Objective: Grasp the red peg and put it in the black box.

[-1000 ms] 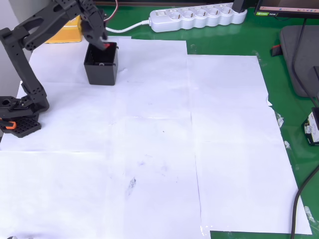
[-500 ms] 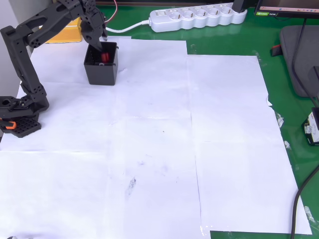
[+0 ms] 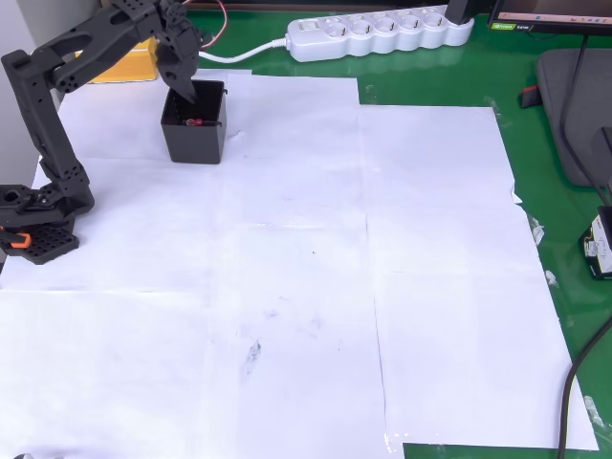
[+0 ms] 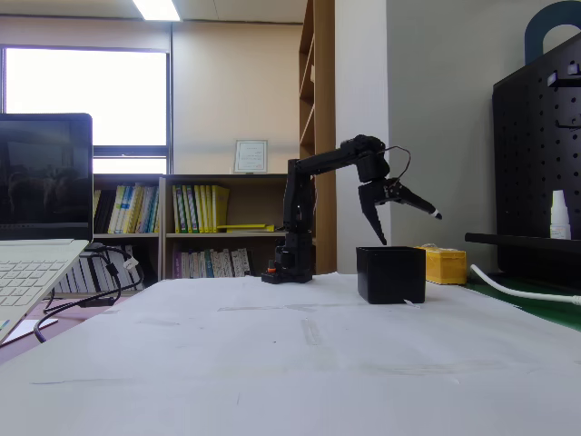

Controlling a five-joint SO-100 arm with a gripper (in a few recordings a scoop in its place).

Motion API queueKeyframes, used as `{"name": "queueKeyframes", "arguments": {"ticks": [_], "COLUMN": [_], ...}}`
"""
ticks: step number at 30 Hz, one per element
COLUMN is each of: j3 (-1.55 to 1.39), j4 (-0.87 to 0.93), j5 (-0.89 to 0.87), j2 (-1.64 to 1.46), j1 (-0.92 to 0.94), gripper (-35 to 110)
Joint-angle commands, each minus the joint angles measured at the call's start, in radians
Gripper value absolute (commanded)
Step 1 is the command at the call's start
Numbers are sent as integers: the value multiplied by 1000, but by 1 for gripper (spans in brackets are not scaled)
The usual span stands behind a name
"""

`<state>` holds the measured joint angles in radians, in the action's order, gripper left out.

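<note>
Inside the box (image 3: pixel 194 137), the peg (image 3: pixel 194 122) lies as a tiny dark-red sliver; gripper (image 4: pixel 407 227) above, jaws spread apart.

red peg (image 3: pixel 194 122) a tiny speck in black box (image 3: pixel 194 140), monitor (image 3: pixel 552 13) cropped at top edge

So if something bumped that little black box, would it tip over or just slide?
Probably slide: the black box looks about as wide as tall and sits flat on smooth white paper. It likely weighs little, holding only the red peg, so a light nudge might shift it.
</note>
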<state>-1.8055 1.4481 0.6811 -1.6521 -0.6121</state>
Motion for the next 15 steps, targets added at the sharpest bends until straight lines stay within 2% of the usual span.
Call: {"name": "queueKeyframes", "arguments": {"ticks": [1, 6, 15], "j3": [-31, 6, 299], "j4": [29, 28, -268], "j5": [80, 230, 350], "j2": [158, 259, 460], "j1": [49, 178, 408], "gripper": [0, 0, 0]}}
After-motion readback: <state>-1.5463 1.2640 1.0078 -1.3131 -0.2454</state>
